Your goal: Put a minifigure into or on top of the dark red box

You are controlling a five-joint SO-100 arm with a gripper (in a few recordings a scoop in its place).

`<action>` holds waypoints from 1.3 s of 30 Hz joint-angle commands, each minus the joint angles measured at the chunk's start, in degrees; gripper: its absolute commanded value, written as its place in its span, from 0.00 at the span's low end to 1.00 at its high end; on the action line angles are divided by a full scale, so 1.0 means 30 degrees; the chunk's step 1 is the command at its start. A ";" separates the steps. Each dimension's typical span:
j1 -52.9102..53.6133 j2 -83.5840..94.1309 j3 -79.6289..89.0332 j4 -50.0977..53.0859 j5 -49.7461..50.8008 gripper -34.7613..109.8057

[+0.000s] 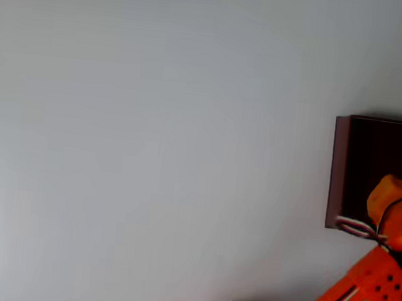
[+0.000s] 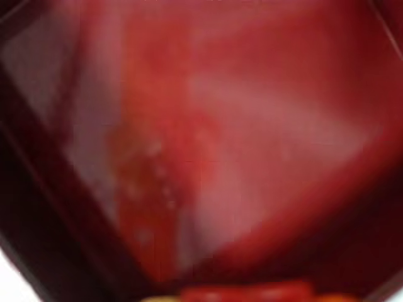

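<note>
- At the very bottom edge of the wrist view I see a thin bright red strip (image 2: 249,292) with a pale bit beside it. I think that is the minifigure, but it is too blurry to be sure.
- The box (image 1: 338,171) sits at the right edge of the overhead view, on the pale tabletop (image 1: 151,153). Its inside is very dark.
- In the wrist view the camera looks straight down into the box, very close. I see its red floor and one dark wall running across the left side.
- My orange arm (image 1: 394,212) hangs over the box in the overhead view, so the end effector must be down inside it or just above it.
- The end effector is almost together, and it is most likely gripping the red thing.
- My guess: the carrying part is done, since I am right over the box.
- What is left, I think: let go and lift the arm away.
- I cannot tell if the minifigure already rests on the box floor.
</note>
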 commanded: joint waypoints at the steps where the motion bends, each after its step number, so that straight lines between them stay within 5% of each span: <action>1: -0.0352 0.0498 0.0996 -0.1934 -0.0967 0.24; 9: -0.1172 0.0645 0.4277 -0.6563 -0.2930 0.25; 14: -0.1436 0.0469 0.5068 -0.7061 -0.3018 0.35; 20: -0.1553 0.0996 0.5479 -0.7207 -0.3809 0.42; 39: -0.5830 1.2187 1.1396 -0.4658 -1.1543 0.40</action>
